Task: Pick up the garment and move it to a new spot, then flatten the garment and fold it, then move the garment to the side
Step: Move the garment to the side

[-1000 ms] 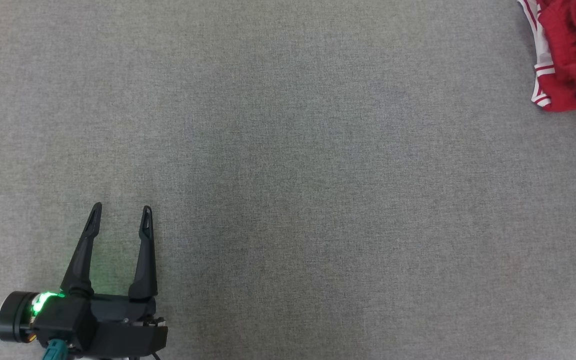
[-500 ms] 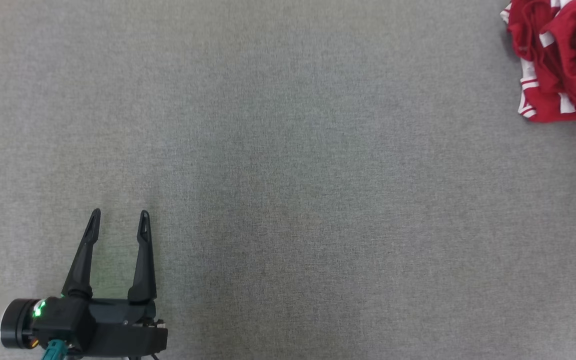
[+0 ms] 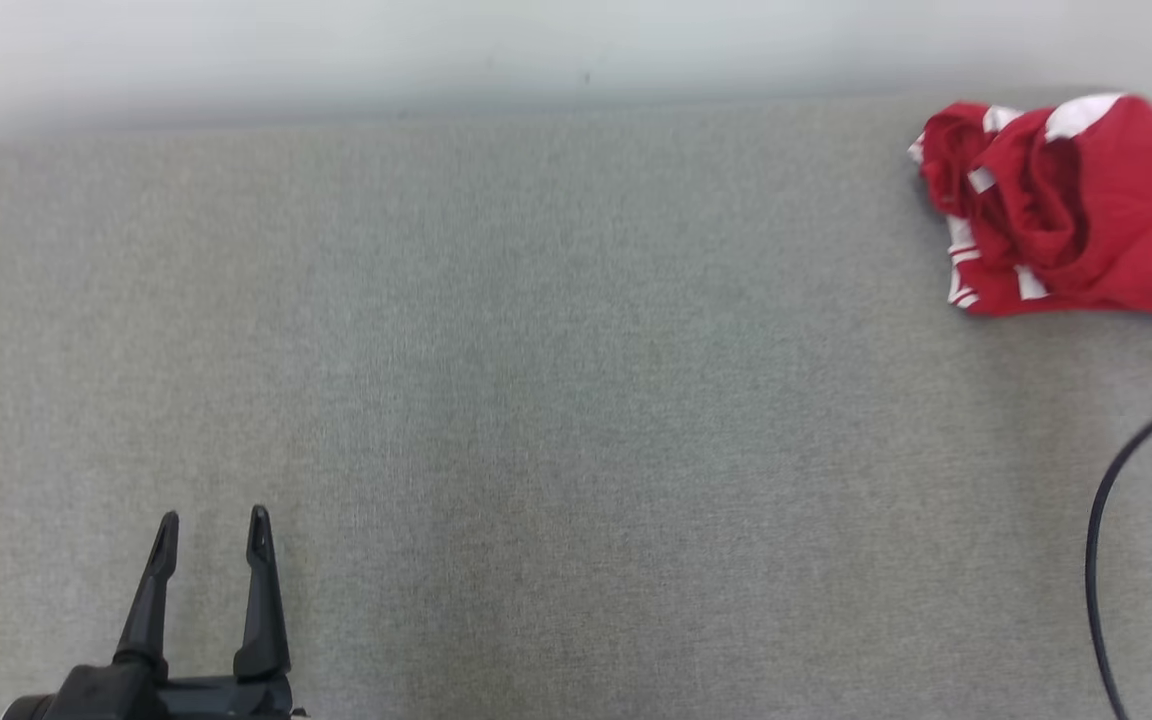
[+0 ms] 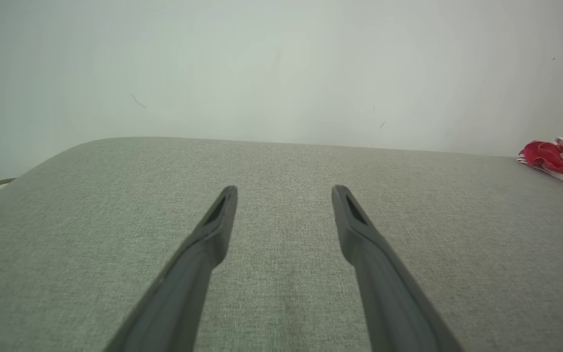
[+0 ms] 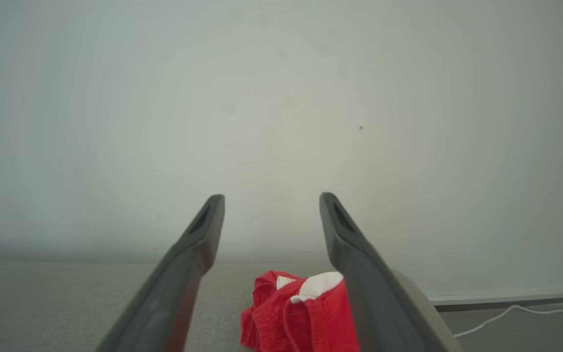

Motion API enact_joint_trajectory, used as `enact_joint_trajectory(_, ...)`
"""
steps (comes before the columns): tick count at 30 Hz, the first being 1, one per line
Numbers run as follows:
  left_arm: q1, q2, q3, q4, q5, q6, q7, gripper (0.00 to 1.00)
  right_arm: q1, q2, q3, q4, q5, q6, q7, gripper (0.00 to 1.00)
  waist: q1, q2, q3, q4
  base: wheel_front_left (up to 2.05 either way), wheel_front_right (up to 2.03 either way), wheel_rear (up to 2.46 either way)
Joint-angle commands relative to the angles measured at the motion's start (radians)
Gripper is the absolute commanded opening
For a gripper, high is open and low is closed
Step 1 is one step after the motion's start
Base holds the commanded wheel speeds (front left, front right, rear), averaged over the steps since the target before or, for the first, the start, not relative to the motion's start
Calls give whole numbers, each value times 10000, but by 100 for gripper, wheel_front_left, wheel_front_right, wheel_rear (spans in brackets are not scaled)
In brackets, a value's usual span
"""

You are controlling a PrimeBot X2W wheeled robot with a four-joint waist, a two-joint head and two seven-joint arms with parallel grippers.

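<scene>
Left jaws spread, right jaws spread over crumpled red garment (image 3: 1046, 210); long axis left-right on grey surface (image 3: 536, 400)

The garment (image 3: 1066, 220) is red with white stripes, the cloth surface (image 3: 576, 400) grey, the fingers (image 3: 262, 610) and cable (image 3: 1092, 545) black

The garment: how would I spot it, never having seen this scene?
Start from the wide grey fabric surface before the pale wall. Near its far edge, on the right, lies the garment, a crumpled heap. It alone is bright red with white stripes, unlike the thin black cable nearby.
</scene>
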Motion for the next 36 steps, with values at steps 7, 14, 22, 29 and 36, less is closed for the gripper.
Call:
enact_joint_trajectory(7, 504, -44, 111, 36, -61, -72, -40, 100, 2535, 504, -2724, -1720, -1617, -9, -28, 100, 2, 1, -945, 37, 0, 0, 0)
enact_joint_trajectory(14, 849, -86, 30, 21, -14, -125, -40, 100, 5755, 1496, -5735, -3917, -3705, -7, -23, 100, 2, 1, -1464, 337, 0, 0, 0)
enact_joint_trajectory(22, 1138, -112, 18, 80, -25, -226, -40, 100, 8683, 2777, -7809, -5817, -5808, -7, -25, 100, 2, 1, -1924, 604, 0, 0, 0)
enact_joint_trajectory(29, 1390, -131, 26, 53, -9, -236, -40, 100, 10778, 4112, -8677, -7464, -7343, -6, 150, 100, 2, 1, -2268, 772, 0, 0, 0)
enact_joint_trajectory(36, 1389, -147, 42, 20, -120, -204, -39, 100, 11447, 5118, -7739, -7840, -7982, -6, 219, 100, 2, 1, -2408, 747, 0, 0, 0)
